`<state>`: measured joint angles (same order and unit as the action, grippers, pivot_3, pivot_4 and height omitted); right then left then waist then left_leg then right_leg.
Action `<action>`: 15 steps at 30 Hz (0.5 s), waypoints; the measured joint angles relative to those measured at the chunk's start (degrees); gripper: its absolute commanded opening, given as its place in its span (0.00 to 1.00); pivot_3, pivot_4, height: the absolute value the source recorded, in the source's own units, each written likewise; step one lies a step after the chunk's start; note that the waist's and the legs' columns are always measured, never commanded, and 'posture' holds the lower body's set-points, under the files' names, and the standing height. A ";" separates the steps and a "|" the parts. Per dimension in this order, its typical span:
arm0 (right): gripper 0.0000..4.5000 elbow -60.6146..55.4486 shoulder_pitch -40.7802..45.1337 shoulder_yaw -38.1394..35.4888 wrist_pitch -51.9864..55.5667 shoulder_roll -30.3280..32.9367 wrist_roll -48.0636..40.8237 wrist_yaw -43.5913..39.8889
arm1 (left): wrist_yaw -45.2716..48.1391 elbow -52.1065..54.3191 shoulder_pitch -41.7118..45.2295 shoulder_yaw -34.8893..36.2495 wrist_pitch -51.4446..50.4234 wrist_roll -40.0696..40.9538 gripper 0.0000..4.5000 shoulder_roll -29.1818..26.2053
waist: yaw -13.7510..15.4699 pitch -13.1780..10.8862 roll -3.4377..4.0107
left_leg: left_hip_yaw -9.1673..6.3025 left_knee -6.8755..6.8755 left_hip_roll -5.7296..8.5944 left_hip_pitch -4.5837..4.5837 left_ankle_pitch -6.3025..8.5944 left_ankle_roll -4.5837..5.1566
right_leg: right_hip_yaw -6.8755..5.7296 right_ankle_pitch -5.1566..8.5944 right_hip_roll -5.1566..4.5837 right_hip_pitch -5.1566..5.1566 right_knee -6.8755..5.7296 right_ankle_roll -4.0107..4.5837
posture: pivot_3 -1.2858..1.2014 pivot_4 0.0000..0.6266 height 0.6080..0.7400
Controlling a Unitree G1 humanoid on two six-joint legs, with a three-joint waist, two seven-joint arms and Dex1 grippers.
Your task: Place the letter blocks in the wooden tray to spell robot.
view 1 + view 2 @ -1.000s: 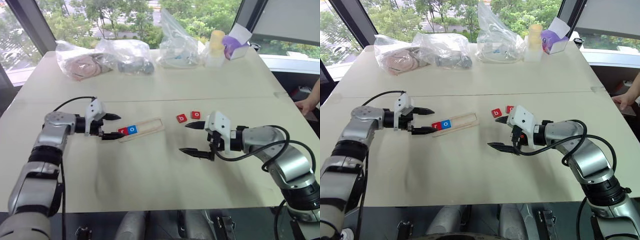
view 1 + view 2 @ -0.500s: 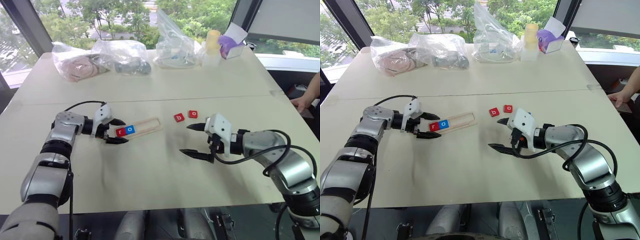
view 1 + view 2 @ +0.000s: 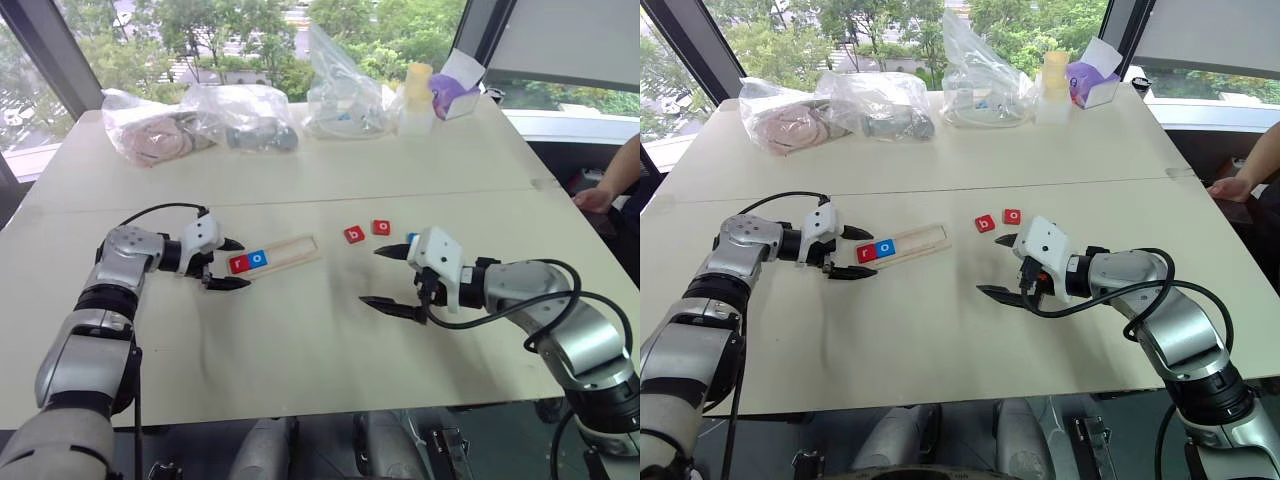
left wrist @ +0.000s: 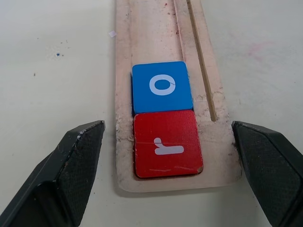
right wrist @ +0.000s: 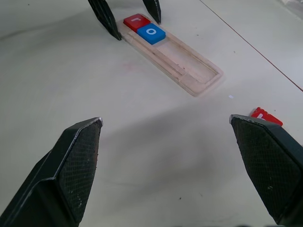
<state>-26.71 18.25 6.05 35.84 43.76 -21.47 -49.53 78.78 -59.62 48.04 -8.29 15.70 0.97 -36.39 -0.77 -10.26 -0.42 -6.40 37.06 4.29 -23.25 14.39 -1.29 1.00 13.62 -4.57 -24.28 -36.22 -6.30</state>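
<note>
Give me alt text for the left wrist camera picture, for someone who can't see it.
A pale wooden tray lies on a white table, holding a red r tile at its near end and a blue o tile touching it. The left gripper's two black fingers stand open, one on either side of the tray's end.

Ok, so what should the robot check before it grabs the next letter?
1. First two letters in: the red r and the blue o lie side by side at one end of the wooden tray. Ok.
2. Room for b: the slot past the blue o is bare. Ok.
3. Next letter free: the red b lies loose on the table, beside the red o. Ok.
4. Right gripper ready: jaws open, holding nothing. Ok.
5. Left gripper out of the way: open jaws straddle the tray's end. Not ok.
6. The t block: cannot tell.
</note>
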 measured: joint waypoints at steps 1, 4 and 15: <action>0.99 0.00 0.00 0.01 -0.03 0.00 0.08 -0.01 | 0.00 -0.01 0.00 -0.01 -0.17 -0.01 1.00 0.00 | -0.01 0.00 0.01 | 0.00 0.00 -0.01 0.00 0.00 0.00 | 0.00 0.00 0.01 0.00 0.00 0.00 | 0.52 0.24 1.00; 0.99 0.00 0.00 0.01 -0.10 0.00 0.43 -0.02 | 0.01 -0.05 -0.01 -0.05 -0.42 -0.02 1.00 0.00 | -0.02 0.02 0.01 | 0.00 0.02 -0.01 0.00 0.00 0.00 | 0.01 0.00 0.02 0.01 -0.01 0.01 | 0.52 0.24 1.00; 1.00 0.07 0.15 0.01 -0.12 0.00 0.55 -0.26 | 0.87 1.14 -0.48 -0.18 -1.14 -0.28 0.69 -0.06 | -0.03 0.04 0.03 | 0.03 0.04 -0.01 0.04 -0.01 0.00 | 0.04 -0.01 0.02 0.02 -0.08 0.01 | 0.52 0.24 1.00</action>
<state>-26.64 18.40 6.06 35.72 43.76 -20.93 -49.79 79.64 -58.48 47.56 -8.48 14.56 0.68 -36.45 -0.80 -10.22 -0.39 -6.37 37.10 4.28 -23.20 14.38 -1.30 1.03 13.61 -4.55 -24.25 -36.29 -6.29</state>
